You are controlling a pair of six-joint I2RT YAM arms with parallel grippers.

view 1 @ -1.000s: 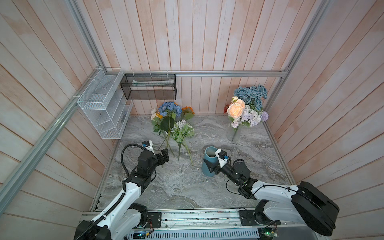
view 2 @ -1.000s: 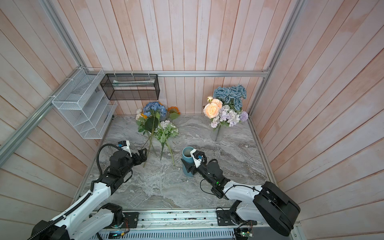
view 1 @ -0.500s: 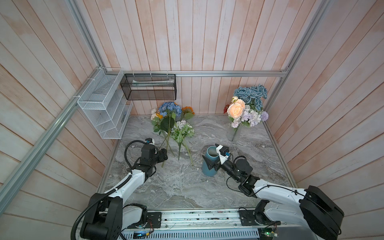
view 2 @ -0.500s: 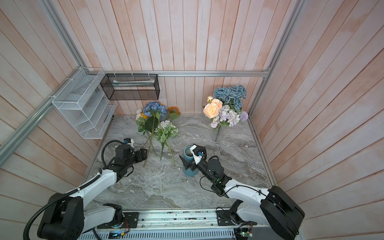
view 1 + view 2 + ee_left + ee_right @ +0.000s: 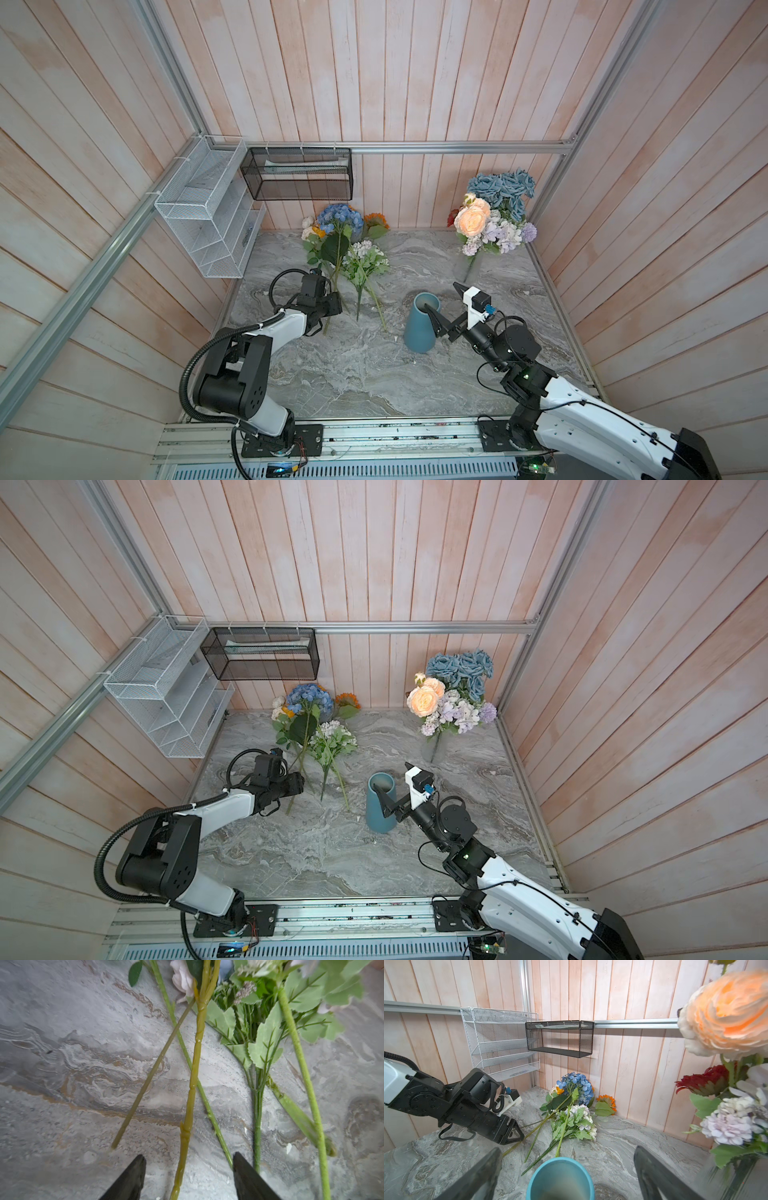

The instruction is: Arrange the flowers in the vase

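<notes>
The teal vase (image 5: 419,336) stands upright on the grey marbled desk (image 5: 353,386), a little right of centre in both top views. The right gripper (image 5: 440,296) extends toward it from the lower right with its fingers (image 5: 654,1174) spread wide, one on each side of the vase's mouth. The right wrist view shows a gap on both sides, so they grasp nothing.

The loose flowers (image 5: 334,249) lie flat on the desk left of centre, apart from the vase, with their blooms toward the back wall. They include a blue hydrangea (image 5: 341,216), an orange sunflower (image 5: 376,219) and a pale white-lilac spray (image 5: 368,255).

The left gripper (image 5: 188,1155) sits low over their stem ends. Its fingers are released and straddle one yellow-green stem (image 5: 194,1068) without pinching it.

A second bunch, with a peach rose (image 5: 470,220) and dusty-blue roses (image 5: 500,189), stands upright in the upper right of the frame.
</notes>
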